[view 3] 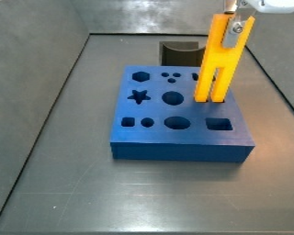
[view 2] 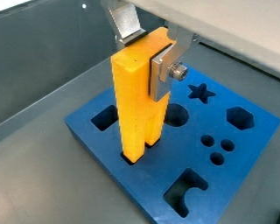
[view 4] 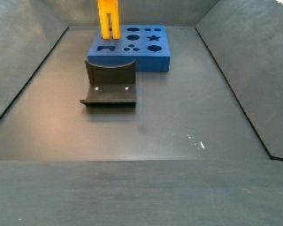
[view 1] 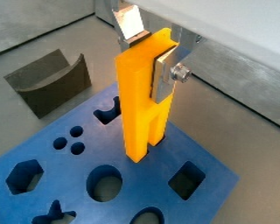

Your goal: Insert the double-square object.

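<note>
Gripper (view 1: 152, 54) clamping upright double-square object (view 1: 146, 96)

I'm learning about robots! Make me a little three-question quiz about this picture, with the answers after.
1. True or false: the gripper grips the top of the double-square object, which stands upright.
2. Where is the bar's lower end? A) in the blue block's hole B) on the floor C) on the dark grey curved piece
3. Fill in: the star-shaped hole is cut in the ___ block.

Key: 1 true; 2 A; 3 blue.
</note>
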